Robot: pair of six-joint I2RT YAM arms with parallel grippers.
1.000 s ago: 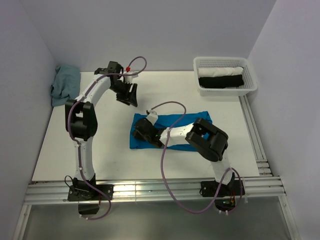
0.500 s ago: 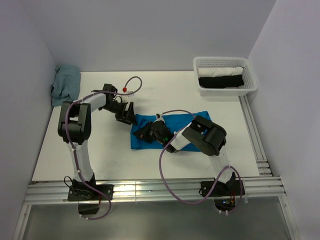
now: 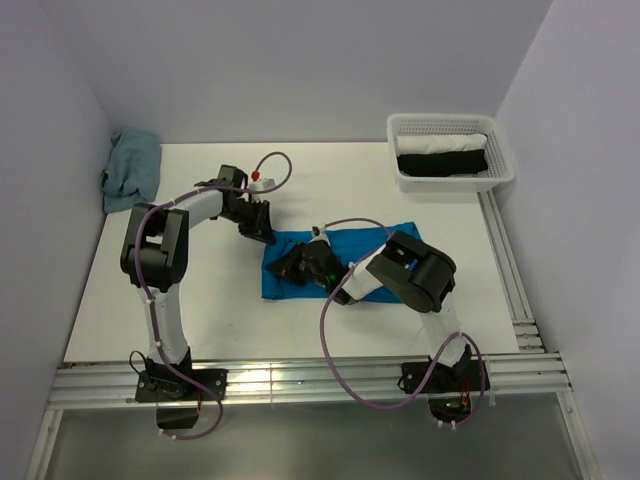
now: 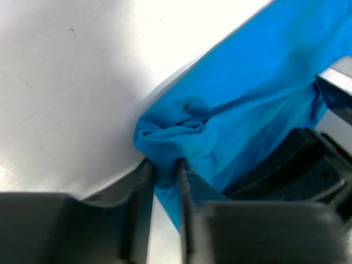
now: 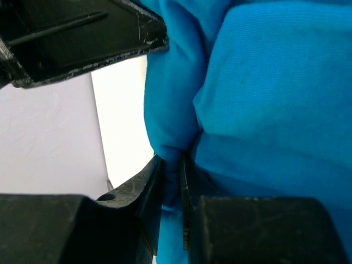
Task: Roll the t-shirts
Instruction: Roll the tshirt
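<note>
The blue t-shirt [image 3: 285, 288] lies on the table [image 3: 200, 300]. Its left edge seems to be pinched by the nearly closed left gripper [image 4: 165, 168]. Another fold is clamped tight by the right gripper [image 5: 171, 165].

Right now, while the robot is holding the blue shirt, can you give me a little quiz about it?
1. True or false: the white basket holds a white roll and a black roll.
2. The left gripper pinches: A the blue t-shirt, B the white basket, C nothing.
3. How many grippers grip the blue t-shirt?
Key: 1 true; 2 A; 3 two, since the right gripper pinches it too.
</note>
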